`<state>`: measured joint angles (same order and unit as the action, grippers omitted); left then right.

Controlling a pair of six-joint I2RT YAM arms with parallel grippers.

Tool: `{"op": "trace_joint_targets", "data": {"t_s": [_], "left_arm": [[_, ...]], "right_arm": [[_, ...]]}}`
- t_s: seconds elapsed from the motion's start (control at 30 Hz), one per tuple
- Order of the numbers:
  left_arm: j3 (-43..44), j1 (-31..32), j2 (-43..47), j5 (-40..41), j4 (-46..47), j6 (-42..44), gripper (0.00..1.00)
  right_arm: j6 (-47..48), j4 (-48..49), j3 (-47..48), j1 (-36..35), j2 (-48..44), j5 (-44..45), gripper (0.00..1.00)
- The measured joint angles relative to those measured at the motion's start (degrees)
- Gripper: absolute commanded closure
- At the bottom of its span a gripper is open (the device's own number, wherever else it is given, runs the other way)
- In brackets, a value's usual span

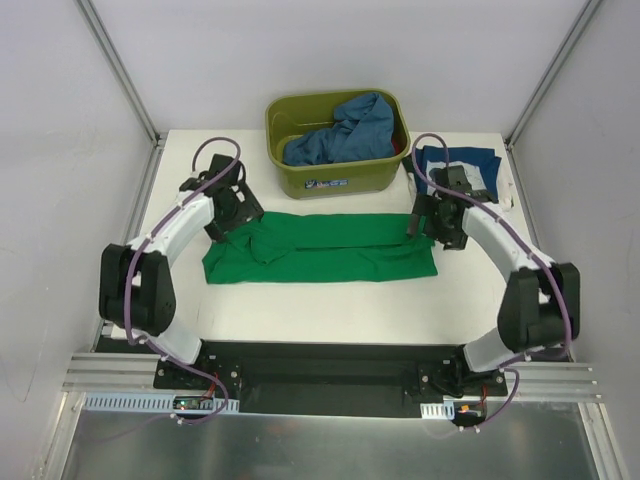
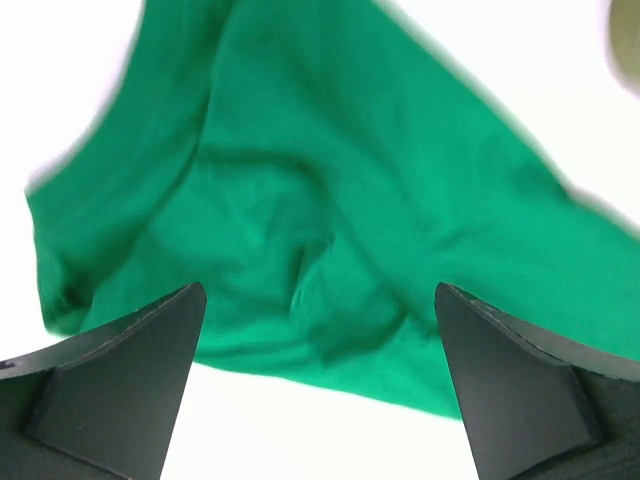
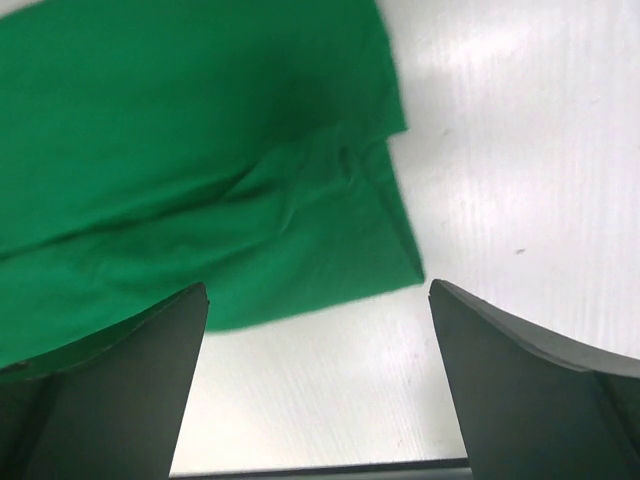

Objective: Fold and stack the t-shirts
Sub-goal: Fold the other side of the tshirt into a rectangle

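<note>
The bright green t-shirt [image 1: 320, 248] lies folded into a long band across the middle of the table. My left gripper [image 1: 228, 212] is open above its far left end, nothing between the jaws; the wrist view shows rumpled green cloth [image 2: 300, 200] below. My right gripper [image 1: 432, 222] is open above the shirt's right end, and its wrist view shows the shirt's corner [image 3: 200, 180] on the white table. The mid-blue t-shirt [image 1: 345, 130] lies crumpled in the olive-green tub [image 1: 335, 178]. The navy printed t-shirt [image 1: 460, 165] lies folded at the far right behind my right arm.
The tub stands at the far middle edge of the white table [image 1: 320, 310]. Metal frame posts rise at the far corners. The black arm base rail [image 1: 330, 365] runs along the near edge.
</note>
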<state>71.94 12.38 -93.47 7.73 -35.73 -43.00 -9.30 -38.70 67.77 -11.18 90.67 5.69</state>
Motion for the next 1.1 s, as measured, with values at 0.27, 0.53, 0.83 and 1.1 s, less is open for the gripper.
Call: {"op": "trace_joint_targets", "data": {"t_s": [0.27, 0.53, 0.83, 1.1], "left_arm": [[-16.61, 1.92, 10.14, -12.09, 7.37, -1.38, 0.01], [-15.61, 2.27, -0.17, -16.94, 15.15, -1.49, 0.01], [-11.21, 2.27, -4.83, -18.4, 19.1, -2.86, 0.01], [-2.89, 2.19, -10.25, -18.32, 20.55, -3.04, 0.01]], "right_arm": [[0.55, 9.92, -12.31, -6.27, -11.76, -12.85, 0.03], [-0.61, 17.27, -13.55, -8.46, -1.99, -18.95, 0.03], [-1.4, 19.8, -14.05, -8.96, 2.36, -19.61, 0.03], [-1.66, 20.0, -14.05, -8.96, 2.82, -19.02, 0.03]]}}
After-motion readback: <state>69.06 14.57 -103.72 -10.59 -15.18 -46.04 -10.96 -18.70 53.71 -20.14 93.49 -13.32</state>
